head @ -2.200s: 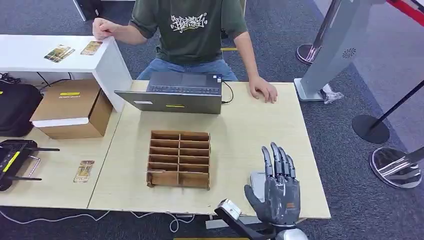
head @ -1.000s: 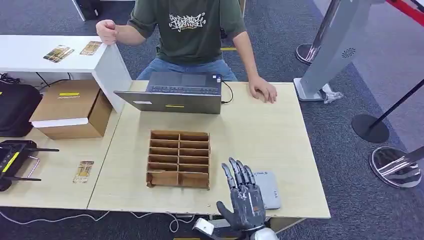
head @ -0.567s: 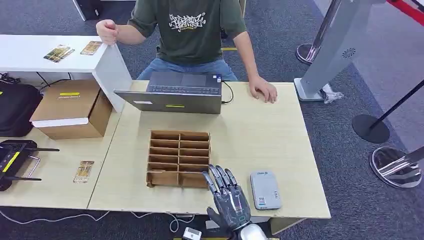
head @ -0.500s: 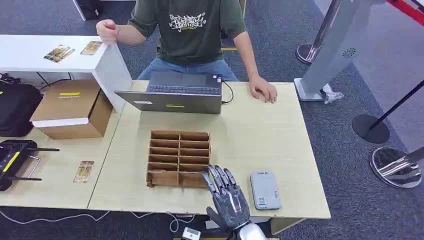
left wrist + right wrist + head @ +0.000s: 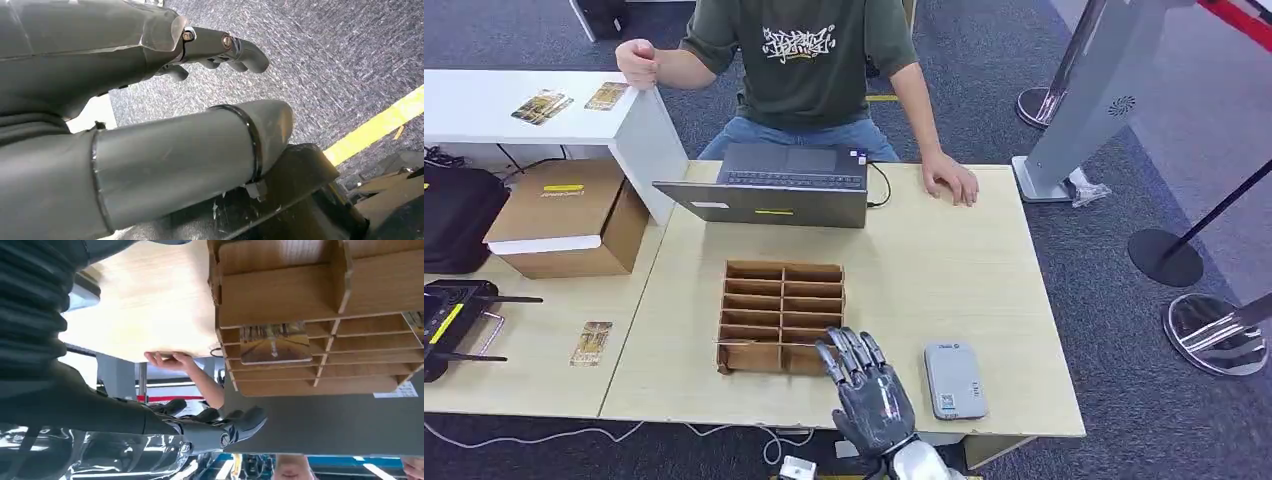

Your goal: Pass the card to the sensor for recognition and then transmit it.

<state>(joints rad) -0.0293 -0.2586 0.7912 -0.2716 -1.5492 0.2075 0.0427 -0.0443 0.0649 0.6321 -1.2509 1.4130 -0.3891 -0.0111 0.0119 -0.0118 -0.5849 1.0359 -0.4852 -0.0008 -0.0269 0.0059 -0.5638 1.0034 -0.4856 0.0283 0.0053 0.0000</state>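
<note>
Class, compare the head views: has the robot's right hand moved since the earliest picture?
Yes. The right hand has shifted left, off the grey sensor, and now reaches the near right corner of the wooden card rack.

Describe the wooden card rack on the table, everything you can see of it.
The wooden card rack is a low brown organizer, seemingly thin plywood or cardboard, with slotted dividers forming two columns of narrow compartments. It rests flat on the light wooden table, in front of the laptop, and left of the grey sensor. In the right wrist view a picture card stands in one slot. The right hand, fingers spread, hovers at its near right corner; contact cannot be told.
</note>
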